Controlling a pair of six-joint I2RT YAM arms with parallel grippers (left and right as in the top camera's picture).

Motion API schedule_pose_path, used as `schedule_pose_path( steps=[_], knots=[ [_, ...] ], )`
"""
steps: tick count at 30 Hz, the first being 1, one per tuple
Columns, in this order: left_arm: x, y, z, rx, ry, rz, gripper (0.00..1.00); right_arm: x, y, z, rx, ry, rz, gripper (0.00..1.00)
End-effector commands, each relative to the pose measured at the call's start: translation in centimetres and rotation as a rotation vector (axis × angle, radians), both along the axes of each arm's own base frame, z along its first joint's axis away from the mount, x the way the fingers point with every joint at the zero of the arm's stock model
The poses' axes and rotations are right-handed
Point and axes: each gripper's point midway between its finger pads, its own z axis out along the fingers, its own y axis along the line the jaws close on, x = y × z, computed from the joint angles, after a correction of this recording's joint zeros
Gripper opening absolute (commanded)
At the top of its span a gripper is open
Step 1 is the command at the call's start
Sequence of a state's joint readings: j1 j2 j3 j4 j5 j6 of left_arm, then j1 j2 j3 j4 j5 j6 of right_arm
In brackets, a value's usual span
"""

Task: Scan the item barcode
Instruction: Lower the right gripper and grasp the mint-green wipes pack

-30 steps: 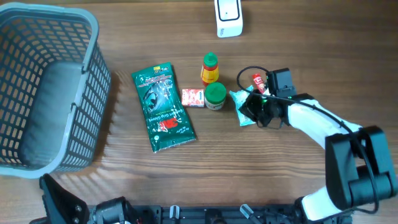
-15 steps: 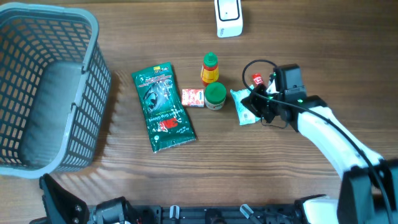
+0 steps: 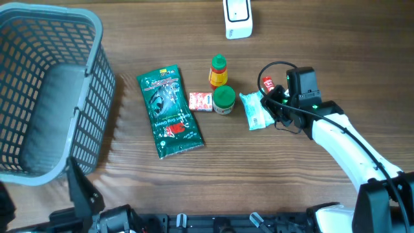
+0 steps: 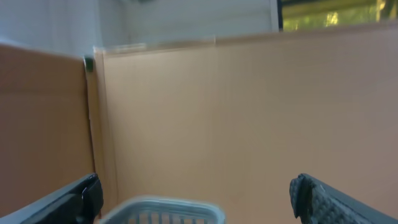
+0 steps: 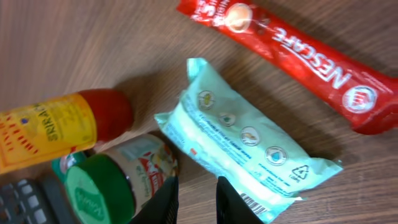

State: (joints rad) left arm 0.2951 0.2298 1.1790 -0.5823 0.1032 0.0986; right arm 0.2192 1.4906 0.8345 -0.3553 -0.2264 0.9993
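The table (image 3: 310, 39) is brown wood with a fine grain. The left wrist camera looks at plain tan board walls, with a strip of bright window at the top right.

The packet (image 3: 254, 110) lies flat, right of the table's middle. It sits just right of a green-lidded jar (image 3: 224, 99) and below a red coffee stick (image 3: 267, 83). It is a pale mint-green soft pack. The right wrist view shows it (image 5: 242, 149) printed with a row of small round icons and a recycling triangle. A barcode (image 5: 252, 202) sits at the corner nearest the camera.

The right gripper (image 5: 198, 193) is low at that corner. Its fingers (image 5: 166, 199) stand a narrow gap apart, with bare wood between them and nothing held. The left gripper (image 4: 196, 190) is spread wide and empty, above the rim of the grey basket (image 4: 165, 208).

The basket (image 3: 97, 39) fills the table's left end. A white scanner (image 3: 237, 16) stands at the far edge. A green pouch (image 3: 169, 113) and a small red box (image 3: 200, 101) crowd the middle, left of the jar, with a sauce bottle just behind it. Bare wood runs along the near edge and across the far right corner.
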Motion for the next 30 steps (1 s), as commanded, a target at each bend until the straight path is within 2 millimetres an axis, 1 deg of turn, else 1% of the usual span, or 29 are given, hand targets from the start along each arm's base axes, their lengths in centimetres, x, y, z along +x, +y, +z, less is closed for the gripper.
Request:
schedule_pose_path(
  steps=[1, 3, 7, 10, 13, 14, 16, 19, 22, 24, 25, 27, 30],
  knots=[
    [0.4, 0.0, -1.7, -0.019, 0.065, -0.003, 1.00, -0.8, -1.1, -3.3, -0.036, 0.096, -0.069, 0.21],
    [0.6, 0.1, -2.7, -0.031, 0.104, -0.003, 1.00, -0.9, -1.1, -4.8, -0.045, 0.128, -0.070, 0.22],
    [0.9, 0.2, -3.9, -0.047, 0.153, -0.003, 1.00, -0.9, -1.1, -6.6, -0.054, 0.162, -0.069, 0.24],
    [0.8, 0.1, -4.4, -0.052, 0.168, -0.006, 1.00, -0.9, -0.8, -6.5, -0.038, 0.165, -0.056, 0.24],
    [-0.2, -0.2, -4.7, -0.048, 0.156, -0.006, 1.00, -0.5, 0.5, -5.0, 0.018, 0.132, -0.001, 0.24],
    [-0.8, -0.4, -4.9, -0.046, 0.149, -0.006, 1.00, -0.2, 0.9, -4.2, 0.030, 0.111, 0.029, 0.28],
    [-2.0, -0.8, -5.2, -0.039, 0.127, -0.006, 1.00, 0.2, 1.4, -2.3, 0.050, 0.072, 0.056, 0.40],
    [-3.6, -1.2, -5.3, -0.026, 0.085, -0.006, 1.00, 0.2, 1.3, 0.9, 0.061, 0.013, 0.057, 0.52],
    [-3.7, -1.3, -5.3, -0.025, 0.083, -0.006, 1.00, -0.2, 1.2, 3.1, 0.069, -0.034, 0.059, 0.56],
    [-3.7, -1.3, -5.4, -0.025, 0.085, -0.006, 1.00, -0.4, 1.2, 4.0, 0.062, -0.061, 0.077, 0.60],
    [-3.7, -1.3, -5.4, -0.026, 0.086, -0.006, 1.00, -0.5, 1.2, 4.4, 0.045, -0.083, 0.108, 0.64],
    [-3.7, -1.3, -5.4, -0.026, 0.086, -0.006, 1.00, -0.5, 1.1, 4.3, 0.020, -0.099, 0.136, 0.70],
    [-3.7, -1.3, -5.4, -0.026, 0.086, -0.006, 1.00, -0.3, 0.7, 4.2, -0.031, -0.124, 0.173, 0.83]
  ],
)
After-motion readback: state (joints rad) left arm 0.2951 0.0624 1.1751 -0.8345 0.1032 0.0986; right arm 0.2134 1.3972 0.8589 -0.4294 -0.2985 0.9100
